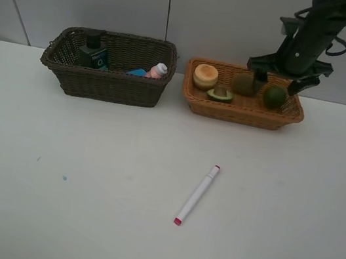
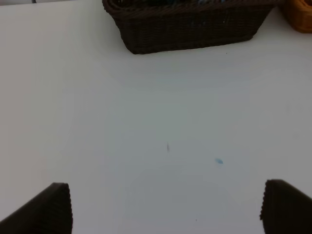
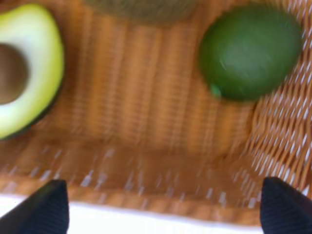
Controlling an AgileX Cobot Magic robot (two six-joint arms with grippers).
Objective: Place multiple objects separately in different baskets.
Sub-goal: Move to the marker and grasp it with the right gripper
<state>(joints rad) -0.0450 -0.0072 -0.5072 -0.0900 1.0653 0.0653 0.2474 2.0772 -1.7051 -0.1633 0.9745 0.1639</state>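
The dark brown basket (image 1: 108, 82) at the back left holds the dark green pump bottle (image 1: 94, 52), the blue eraser (image 1: 137, 71) and the pink bottle (image 1: 157, 71). The light tan basket (image 1: 243, 109) at the back right holds the orange-red fruit (image 1: 205, 75), the avocado half (image 1: 220, 94), the brown kiwi (image 1: 245, 84) and the green lime (image 1: 275, 96). The white-pink marker (image 1: 197, 194) lies on the table. My right gripper (image 1: 279, 84) is open and empty just above the tan basket (image 3: 146, 141), over the lime (image 3: 251, 51) and avocado half (image 3: 27, 66). My left gripper (image 2: 165, 209) is open over bare table, facing the brown basket (image 2: 190, 29).
The white table (image 1: 83, 188) has two small blue specks (image 1: 64, 178) at the front left, also seen in the left wrist view (image 2: 218, 161). A grey wall stands right behind the baskets. The left arm is out of the exterior high view.
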